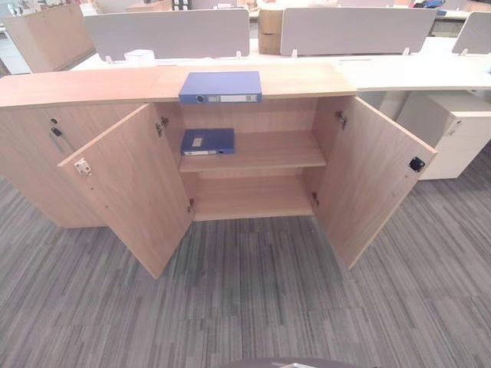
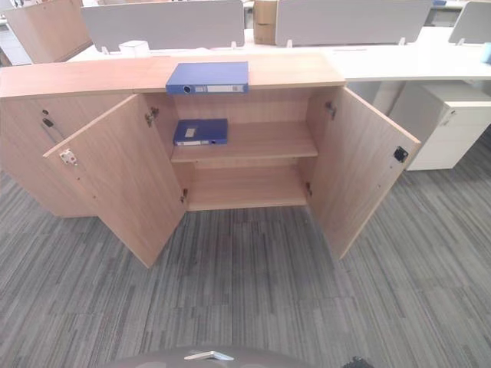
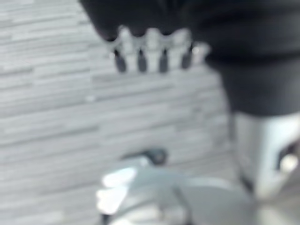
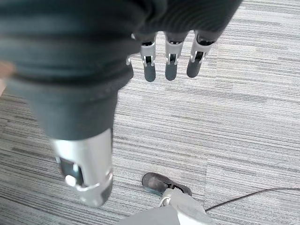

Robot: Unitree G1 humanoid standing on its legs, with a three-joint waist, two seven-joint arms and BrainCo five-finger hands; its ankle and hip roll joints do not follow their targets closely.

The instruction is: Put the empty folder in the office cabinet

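Observation:
A blue folder (image 1: pixel 220 87) lies flat on top of the wooden office cabinet (image 1: pixel 84 86), its spine facing me. A second blue folder (image 1: pixel 207 141) lies flat at the left of the cabinet's upper shelf (image 1: pixel 276 152). Both cabinet doors stand wide open, the left door (image 1: pixel 130 184) and the right door (image 1: pixel 372 172) swung out towards me. The lower shelf (image 1: pixel 249 198) is bare. My left hand (image 3: pixel 142 58) hangs over the carpet with relaxed fingers and holds nothing. My right hand (image 4: pixel 171 65) also hangs low over the carpet, fingers straight, holding nothing.
A closed cabinet door with a key (image 1: pixel 55 130) adjoins at the left. A white drawer unit (image 1: pixel 453 134) stands to the right. Behind are desks with grey divider panels (image 1: pixel 169 32), a cardboard box (image 1: pixel 270 31) and a small white box (image 1: pixel 140 56). Grey striped carpet (image 1: pixel 253 291) lies before the cabinet.

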